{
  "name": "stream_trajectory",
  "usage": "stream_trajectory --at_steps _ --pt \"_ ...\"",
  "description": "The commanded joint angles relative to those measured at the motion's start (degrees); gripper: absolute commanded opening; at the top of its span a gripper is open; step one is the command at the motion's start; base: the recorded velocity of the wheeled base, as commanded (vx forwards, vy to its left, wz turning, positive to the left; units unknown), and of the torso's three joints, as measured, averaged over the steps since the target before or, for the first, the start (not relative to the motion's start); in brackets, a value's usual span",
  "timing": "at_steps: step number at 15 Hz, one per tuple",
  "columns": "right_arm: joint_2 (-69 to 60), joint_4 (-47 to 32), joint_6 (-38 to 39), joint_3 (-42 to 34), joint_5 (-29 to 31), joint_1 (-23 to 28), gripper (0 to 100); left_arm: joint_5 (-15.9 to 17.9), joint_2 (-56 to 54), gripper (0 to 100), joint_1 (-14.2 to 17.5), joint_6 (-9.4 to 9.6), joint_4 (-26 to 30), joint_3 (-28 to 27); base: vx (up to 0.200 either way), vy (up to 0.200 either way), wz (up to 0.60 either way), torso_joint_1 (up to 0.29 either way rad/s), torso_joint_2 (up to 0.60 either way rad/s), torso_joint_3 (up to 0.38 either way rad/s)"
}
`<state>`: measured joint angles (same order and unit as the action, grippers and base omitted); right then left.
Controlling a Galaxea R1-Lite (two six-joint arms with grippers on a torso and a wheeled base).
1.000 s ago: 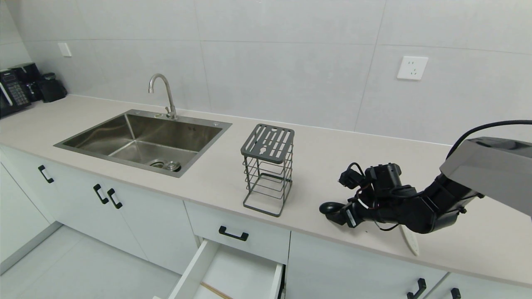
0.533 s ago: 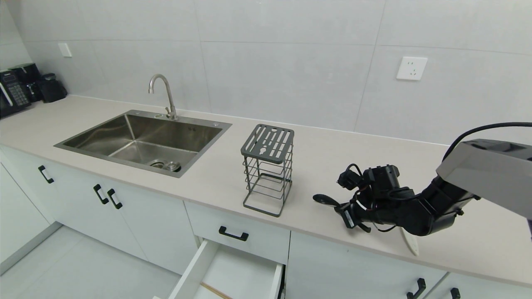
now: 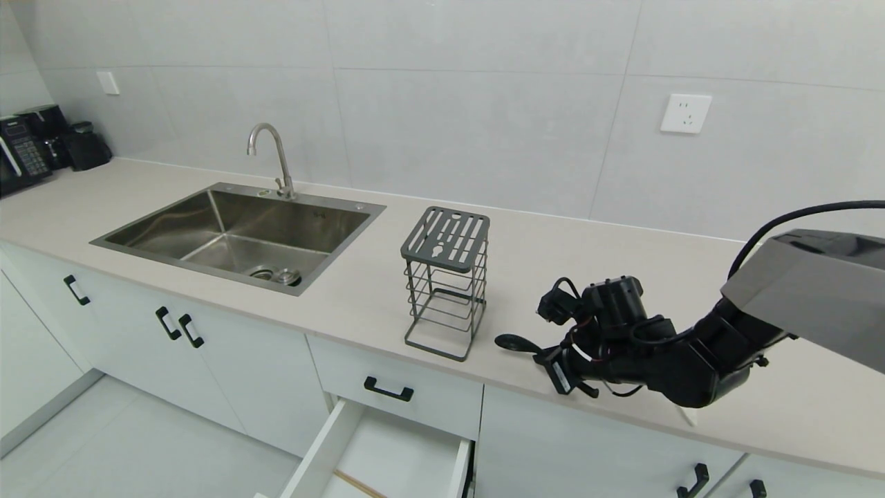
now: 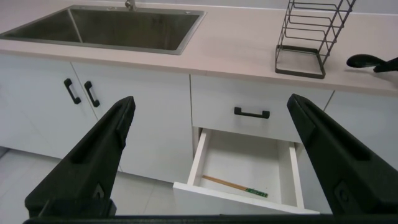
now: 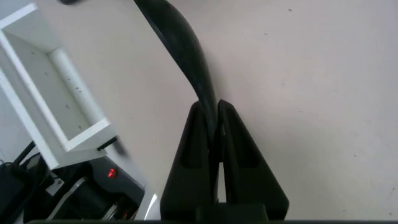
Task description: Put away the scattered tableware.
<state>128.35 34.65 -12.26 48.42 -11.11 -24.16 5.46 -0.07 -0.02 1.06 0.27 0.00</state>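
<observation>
My right gripper [image 3: 561,366] is shut on the handle of a black spoon [image 3: 513,342] and holds it just above the counter's front edge, right of the wire rack [image 3: 446,283]. In the right wrist view the spoon's handle [image 5: 180,43] runs out from between the shut fingers [image 5: 199,143], over the counter and beside the open drawer [image 5: 56,93]. My left gripper [image 4: 209,102] is open and empty, in front of the cabinets, facing the open drawer [image 4: 245,168]. The spoon's bowl [image 4: 364,60] shows at the counter edge there.
The open drawer [image 3: 380,456] below the counter holds chopsticks [image 4: 235,185]. A steel sink [image 3: 235,232] with a tap lies to the left. A white utensil's tip [image 3: 686,417] peeks out under the right arm. Appliances stand at the far left.
My right arm has carried the black spoon leftward along the counter's front edge, closer to the wire rack. The white utensil is now mostly covered by the arm.
</observation>
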Motion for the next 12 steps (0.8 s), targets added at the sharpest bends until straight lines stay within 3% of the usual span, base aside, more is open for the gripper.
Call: stream_trajectory --at_steps 1,6,12 --pt "-5.4 1.7 0.5 -4.8 0.1 -2.7 0 0.0 0.1 100 -0.1 -0.01 0.0 0.0 0.000 0.000 0.00 0.000 0.00 0.000" --pt "-11.6 3.1 6.6 -9.8 2.4 -12.1 0 0.0 0.1 100 -0.1 -0.01 0.0 0.0 0.000 0.000 0.00 0.000 0.00 0.000" --pt "-13.0 3.2 8.2 -8.7 2.8 -17.0 0 0.0 0.1 100 -0.1 -0.01 0.0 0.0 0.000 0.000 0.00 0.000 0.00 0.000"
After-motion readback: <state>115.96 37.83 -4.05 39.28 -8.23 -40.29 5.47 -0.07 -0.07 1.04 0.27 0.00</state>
